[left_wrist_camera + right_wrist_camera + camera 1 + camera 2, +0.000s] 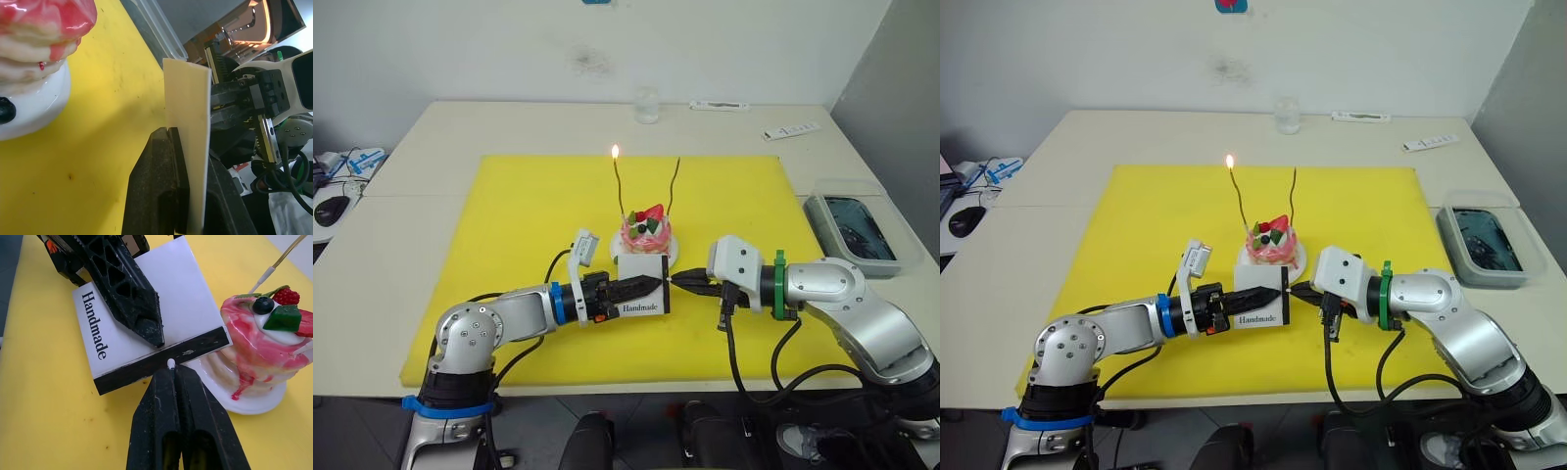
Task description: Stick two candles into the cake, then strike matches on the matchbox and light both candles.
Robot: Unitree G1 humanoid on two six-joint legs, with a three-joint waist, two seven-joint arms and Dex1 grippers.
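The pink cake [646,233] sits on its white plate mid-mat. Two wavy candles stand in it: the left candle [620,191] burns with a small flame, the right candle [675,186] is unlit. My left gripper [646,284] is shut on the white "Handmade" matchbox [641,271], holding it upright just in front of the cake. My right gripper [172,374] is shut on a match [170,364]. Its white head touches the matchbox's dark striking strip [161,360].
Everything stands on a yellow mat [509,245] on a white table. A glass [647,105], a white flat item [719,106] and a remote [792,130] lie at the back. A lidded plastic container [852,230] sits at the right, a mouse [331,209] at the far left.
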